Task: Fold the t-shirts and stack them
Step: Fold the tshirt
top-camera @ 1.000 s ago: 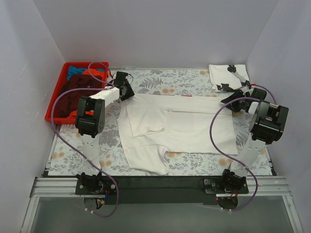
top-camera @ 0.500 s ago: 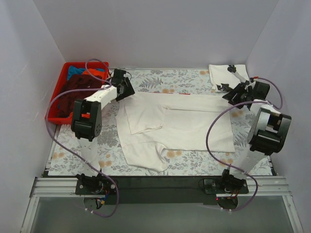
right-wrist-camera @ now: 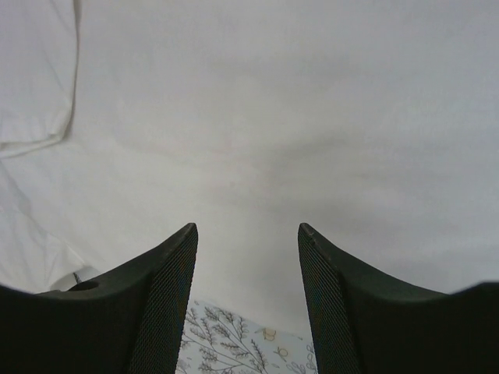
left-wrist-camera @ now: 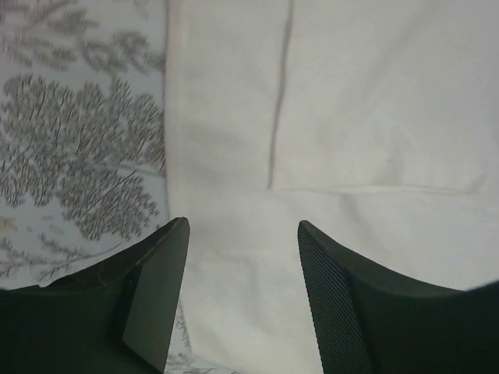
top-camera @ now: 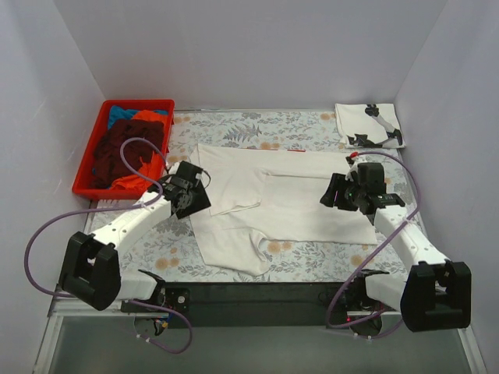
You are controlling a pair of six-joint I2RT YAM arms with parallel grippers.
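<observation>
At the near edge of the table [top-camera: 101,257] a strip of bare floral surface runs between the arm bases and the white t-shirt [top-camera: 312,206], narrowest where the shirt's near-left lobe sags toward that edge. The shirt lies flat across the middle of the table, partly folded, with a flap turned over on its left half.

The left gripper [left-wrist-camera: 243,230] sits over the shirt's left edge. Its jaws are spread apart with nothing between them, and below them are the cloth border and the floral surface beside it. The right gripper [right-wrist-camera: 248,230] is over the right part of the shirt, jaws likewise parted and empty, with the shirt's near edge just under the fingertips. Neither one touches the cloth.

To the left of the shirt there is bare table as far as the left edge. A narrower bare band runs along the right edge.

In the far left corner the red crate [top-camera: 87,167] holds maroon, orange and blue tees [top-camera: 129,140] in a heap. In the far right corner lies a folded tee [top-camera: 360,123], white with black print, almost touching the spread shirt.
</observation>
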